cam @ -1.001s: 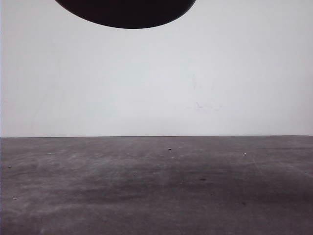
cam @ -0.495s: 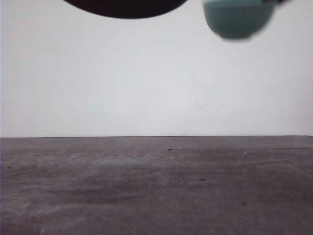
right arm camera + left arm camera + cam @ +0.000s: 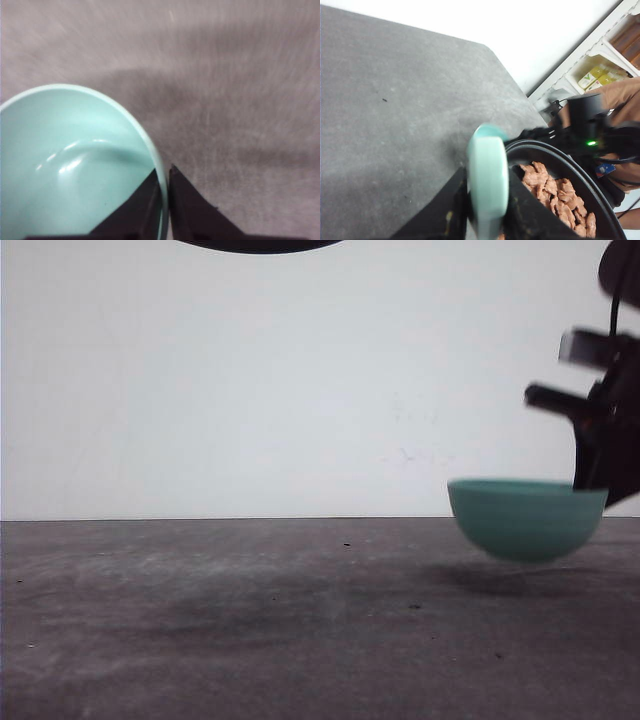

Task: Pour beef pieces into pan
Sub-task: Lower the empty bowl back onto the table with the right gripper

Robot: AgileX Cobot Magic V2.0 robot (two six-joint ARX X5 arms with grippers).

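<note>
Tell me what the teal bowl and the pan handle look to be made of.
The teal bowl: probably glazed ceramic or glossy plastic; its inside shows soft highlights and the rim is smooth and thin. The pan handle: pale mint, matte, rounded, likely a plastic or silicone coating; the look leaves it open. The pan itself looks like dark metal.

- Right gripper (image 3: 165, 200): matte black fingers, flat-sided and tapering to narrow tips.
- In the front view the right arm (image 3: 605, 430) is black and blocky, blurred, with a pale rectangular patch near its top and a thin dark cable rising above it.
- Left gripper (image 3: 487, 210): black fingers, broad and angular, with faint pale scuffs on one inner edge.
</note>
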